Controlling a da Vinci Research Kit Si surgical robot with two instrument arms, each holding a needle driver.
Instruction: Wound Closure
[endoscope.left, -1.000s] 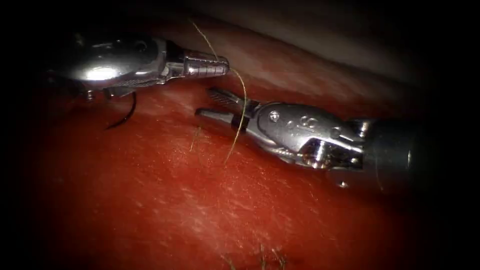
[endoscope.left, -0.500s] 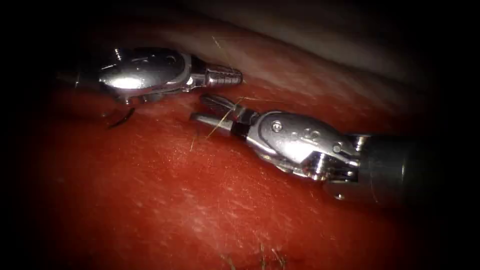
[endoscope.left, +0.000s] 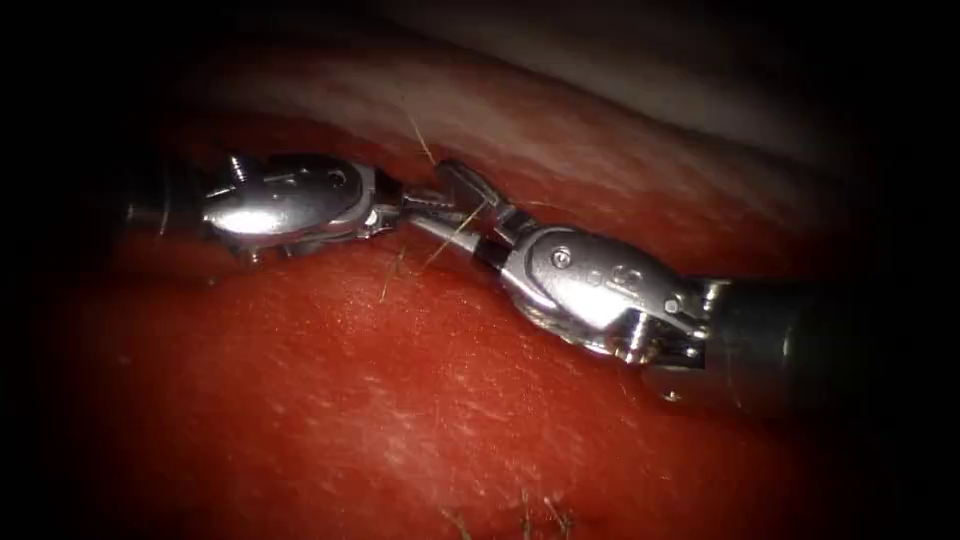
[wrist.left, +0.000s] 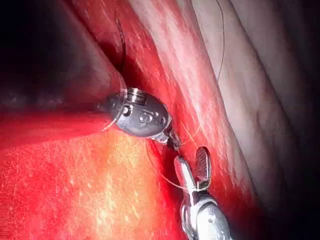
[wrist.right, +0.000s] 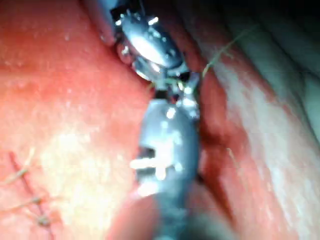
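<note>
My left tool (endoscope.left: 440, 203) comes in from the left, its jaws shut on the thin pale thread (endoscope.left: 455, 230). The right tool (endoscope.left: 430, 193) stands open, one jaw above and one below the left tool's tip, with the thread crossing between them. In the left wrist view the thread (wrist.left: 209, 112) runs down to the left tool (wrist.left: 173, 141) and loops on to the open right tool (wrist.left: 191, 156). The dark curved needle (wrist.left: 120, 45) lies against the tissue (endoscope.left: 400, 400) beside the left shaft. Neither tool holds it.
The tissue is red. Its pale far edge (endoscope.left: 600, 110) runs behind both tools. Short thread ends (endoscope.left: 520, 515) stick up near the front. Earlier stitches (wrist.right: 22, 200) sit off to the side of the right tool's shaft.
The left tool has come down and to the right. The right tool's open jaws have risen to meet it and now bracket its tip. The hanging thread loop has shortened.
</note>
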